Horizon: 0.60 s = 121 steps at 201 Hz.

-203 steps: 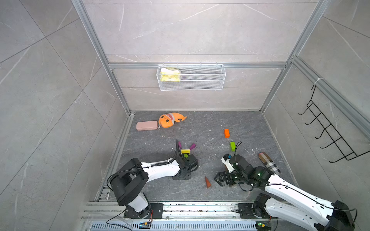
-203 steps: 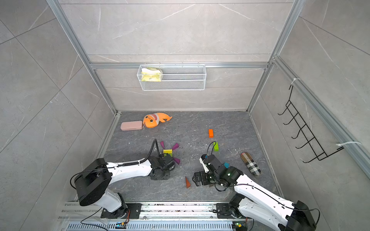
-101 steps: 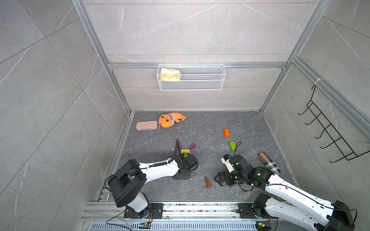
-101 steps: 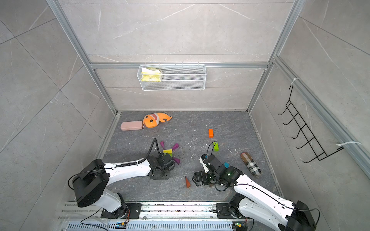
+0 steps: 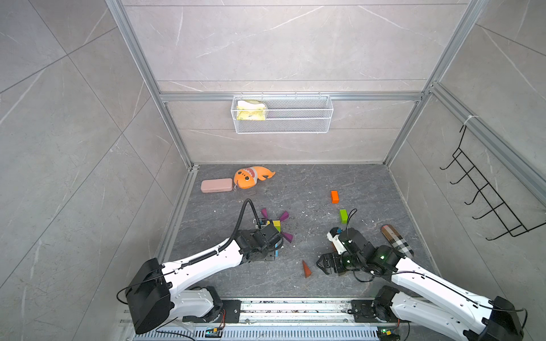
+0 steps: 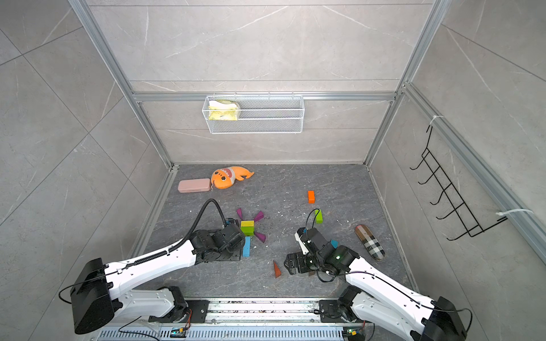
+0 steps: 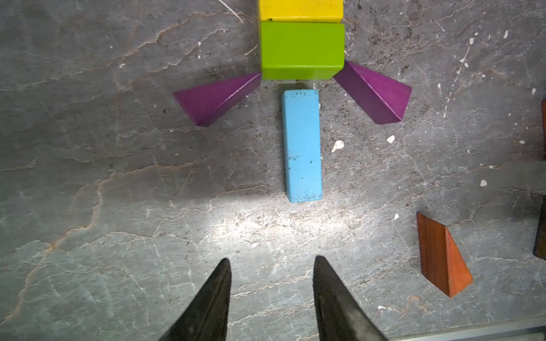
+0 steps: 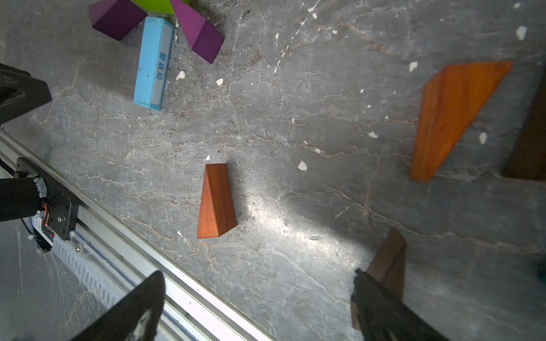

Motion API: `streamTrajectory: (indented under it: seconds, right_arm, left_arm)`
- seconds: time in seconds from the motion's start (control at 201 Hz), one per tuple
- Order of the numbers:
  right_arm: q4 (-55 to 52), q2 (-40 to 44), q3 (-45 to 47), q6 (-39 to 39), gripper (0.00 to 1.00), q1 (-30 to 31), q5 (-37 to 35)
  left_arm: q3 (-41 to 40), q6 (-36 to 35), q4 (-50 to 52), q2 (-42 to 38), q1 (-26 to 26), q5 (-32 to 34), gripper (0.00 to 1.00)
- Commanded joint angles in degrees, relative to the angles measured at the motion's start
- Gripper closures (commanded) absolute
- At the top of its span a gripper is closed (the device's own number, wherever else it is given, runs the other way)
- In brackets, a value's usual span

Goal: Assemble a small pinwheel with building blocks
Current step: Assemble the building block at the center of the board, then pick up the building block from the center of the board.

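Drawn back toward the near left since a second ago, our left gripper (image 7: 271, 258) hangs parted and empty just near of the blue bar (image 7: 301, 144). We see the bar lying flat, its far end almost touching the green brick (image 7: 301, 48). Our right gripper (image 8: 259, 272) stays put, spread wide and empty, with the brown wedge (image 8: 217, 200) just to its left.

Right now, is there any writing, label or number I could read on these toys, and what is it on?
"警察局": printed along the grey strip of the light-blue bar, in the right wrist view.
The yellow packet in the wire basket: any print is too small to read.
Nothing else shows readable text.
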State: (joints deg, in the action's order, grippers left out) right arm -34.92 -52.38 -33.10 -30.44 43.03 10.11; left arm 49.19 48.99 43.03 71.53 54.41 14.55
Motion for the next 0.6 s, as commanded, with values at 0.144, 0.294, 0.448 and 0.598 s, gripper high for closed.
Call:
streamTrajectory:
  seconds: [0.144,0.294,0.448,0.598]
  right_arm:
    - [-0.52,0.28,0.22,-0.68,0.0,-0.6,-0.54]
    - [-0.8,-0.64,-0.3,-0.87,0.0,-1.35,-0.62]
    - [-2.76,-2.29,-4.65,-0.26,0.0,-1.97,-1.91]
    - [-3.17,-3.73,-9.19,0.79,0.0,-3.59,-2.69]
  left_arm:
    - [0.04,-2.94,0.77,-1.24,-0.98,-0.3,0.51]
    - [0.38,-8.12,-3.29,-0.8,-1.06,-3.44,0.44]
    - [3.64,-14.64,-3.91,0.81,-3.34,-4.61,0.24]
    - [11.83,-24.13,-1.08,3.94,-10.23,-10.33,0.0]
